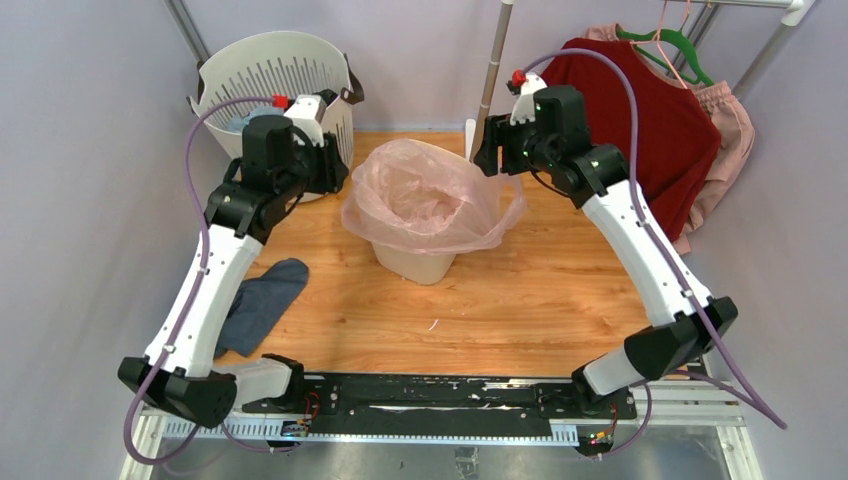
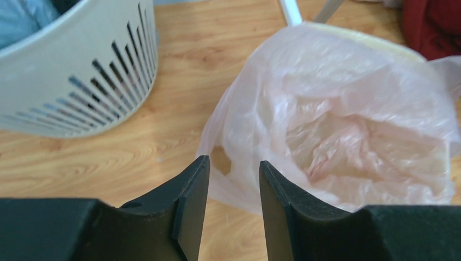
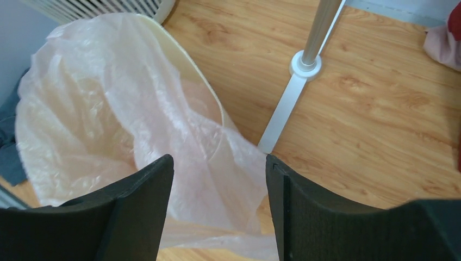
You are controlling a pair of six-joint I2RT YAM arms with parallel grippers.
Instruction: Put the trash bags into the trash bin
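The bag (image 1: 425, 195) is draped into and over the bin (image 1: 418, 262) at frame centre. The left gripper (image 2: 232, 166), at its left, and the right gripper (image 3: 219, 160), at its upper right, are parted, nothing clamped.

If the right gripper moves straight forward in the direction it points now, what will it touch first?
Most likely the trash bag, its loose flap draped over the rim of the trash bin. It lies straight ahead of the right gripper, between its open jaws, though depth is unclear.
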